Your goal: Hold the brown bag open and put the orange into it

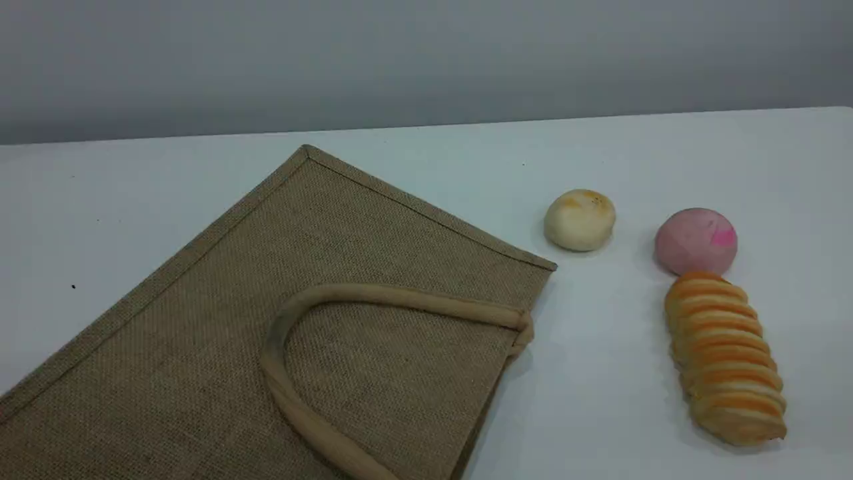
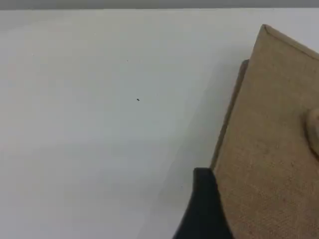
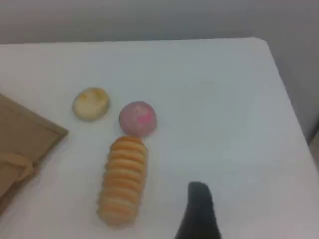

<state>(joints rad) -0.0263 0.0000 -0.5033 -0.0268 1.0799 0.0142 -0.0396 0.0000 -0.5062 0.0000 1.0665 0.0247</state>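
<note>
The brown bag point(image 1: 333, 247) lies flat on the white table, filling the lower left of the scene view, with one beige handle point(image 1: 400, 300) folded onto its upper side. The orange is out of view in every frame. Neither arm shows in the scene view. In the left wrist view one dark fingertip point(image 2: 204, 196) of my left gripper hangs just left of the bag's edge point(image 2: 269, 149), nothing held. In the right wrist view my right gripper's fingertip point(image 3: 198, 206) hovers over bare table to the right of the bread roll, a corner of the bag point(image 3: 25, 134) at far left.
To the right of the bag lie a cream round bun point(image 1: 580, 220), a pink round bun point(image 1: 695, 241) and a long orange-striped bread roll point(image 1: 725, 360). The table's right edge point(image 3: 286, 94) shows in the right wrist view. Bare table lies left of the bag.
</note>
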